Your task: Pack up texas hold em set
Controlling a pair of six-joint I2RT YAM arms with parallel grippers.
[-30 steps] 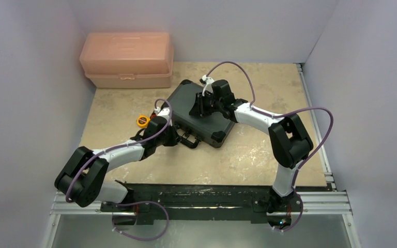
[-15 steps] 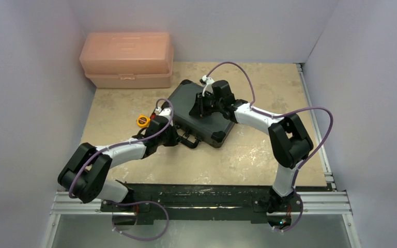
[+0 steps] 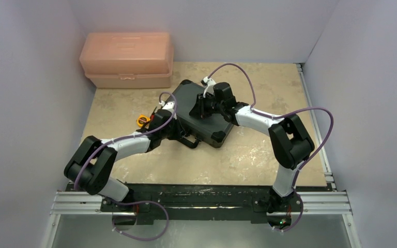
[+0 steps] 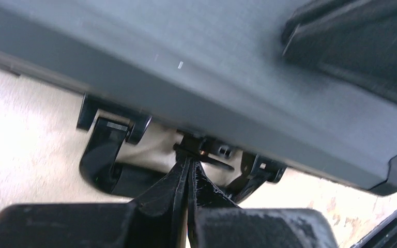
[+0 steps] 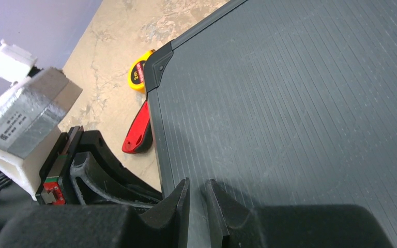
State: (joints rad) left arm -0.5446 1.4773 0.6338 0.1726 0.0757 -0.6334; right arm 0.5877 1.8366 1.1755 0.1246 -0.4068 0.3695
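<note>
The left gripper is nearest, low at the front edge of the black briefcase; its fingers are pressed together with nothing between them, and their tips point at the small latch between the hinge mounts of the handle, which lies flat on the table; closed fingers make a narrow prod, which I judge suits pushing a catch home better than grasping.

The briefcase sits at an angle in the middle of the table with its lid down; no chip stacks or card decks show in any view, so they are presumably inside, and the step in hand looks like fastening the case rather than filling it.

On top, the right gripper rests its tips on the ribbed lid, toward the left-hand side of the case; its fingers are all but closed, a slim gap between them, holding nothing; it seems placed there to bear down on the lid so that the front edges meet while the other arm works the latch.

Just beside the case's left corner lie a red utility knife, partly tucked against the case wall, and a yellow tape measure; neither belongs to the set.

Farthest back, against the wall at the left, stands the pink toolbox, shut and well apart from both arms.
</note>
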